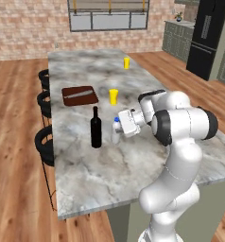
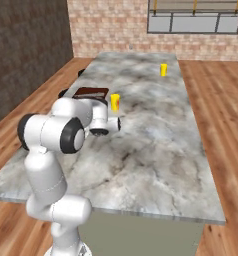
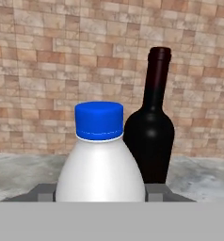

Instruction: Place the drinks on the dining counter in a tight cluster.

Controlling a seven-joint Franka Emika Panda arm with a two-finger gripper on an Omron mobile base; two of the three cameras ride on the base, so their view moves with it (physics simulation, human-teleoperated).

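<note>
The dining counter [image 1: 86,165] is a long marble island. On it a tall black wine bottle [image 1: 96,128] stands upright. Just to its right is a small whitish bottle with a blue cap [image 1: 116,132], upright and low at the counter top. My gripper [image 1: 117,128] reaches in from the right and is shut on it. In the hand view the whitish bottle [image 3: 100,160] sits between my fingertips [image 3: 45,192], and the wine bottle [image 3: 151,136] stands close behind it to the right. The arm's own links hide the whitish bottle in the right base view, over the counter [image 2: 156,135].
Two yellow cups [image 1: 114,96] [image 1: 126,63] stand farther along the counter, and a dark brown board [image 1: 80,95] lies to their left. Black stools [image 1: 44,142] line the left side. A black fridge [image 1: 206,38] stands at the far right.
</note>
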